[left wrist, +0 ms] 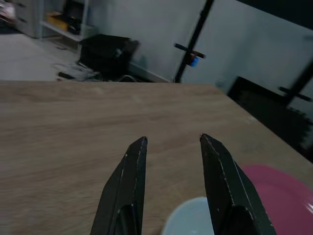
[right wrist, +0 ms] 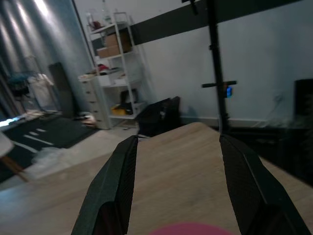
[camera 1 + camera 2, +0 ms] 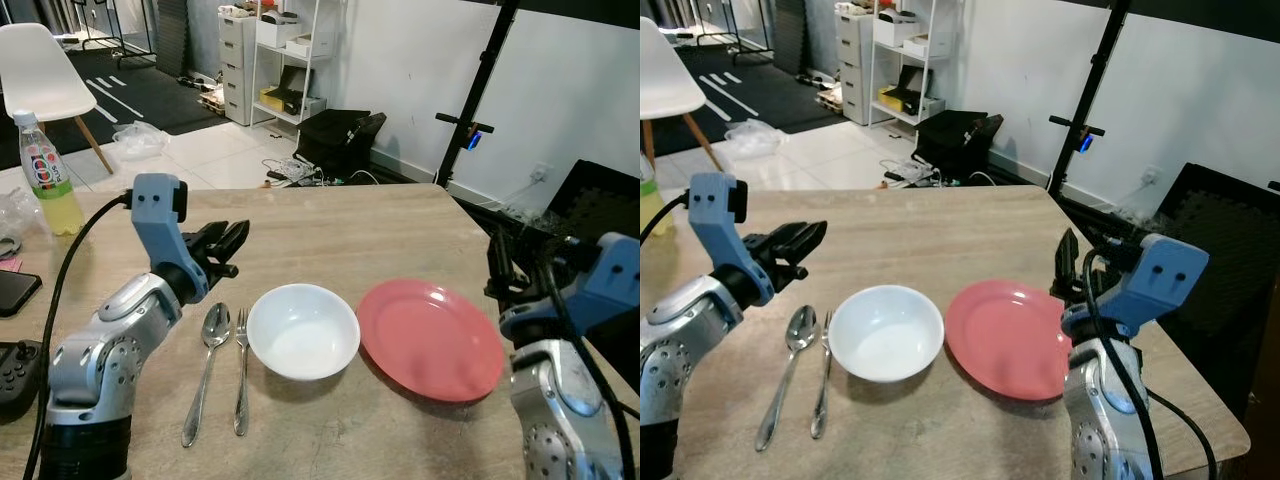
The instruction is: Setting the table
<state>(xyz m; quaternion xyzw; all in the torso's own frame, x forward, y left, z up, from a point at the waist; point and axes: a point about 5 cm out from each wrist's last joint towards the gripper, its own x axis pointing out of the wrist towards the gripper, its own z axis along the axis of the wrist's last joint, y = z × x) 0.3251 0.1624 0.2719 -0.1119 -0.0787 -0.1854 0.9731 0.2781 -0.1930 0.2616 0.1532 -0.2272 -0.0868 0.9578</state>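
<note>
The left end effector (image 3: pixel 232 238) is hovering with fingers apart above the spoon (image 3: pixel 205 368) and fork (image 3: pixel 241 370); the right end effector (image 2: pixel 177 147), fingers apart, is hanging beside the plate (image 3: pixel 430 338).

The table (image 3: pixel 330 215) looks like pale wood with fine lines in it, smooth and not shiny. In the middle of the frame the white bowl (image 3: pixel 303 330) is smooth and glossy. The red plate (image 3: pixel 431 340) beside it has a soft shine. The spoon (image 3: pixel 207 367) and fork (image 3: pixel 241 371) are bright, shiny metal. At the left edge, the bottle (image 3: pixel 47 175) is clear plastic. Both arms are silver metal with matt blue plastic parts.
</note>
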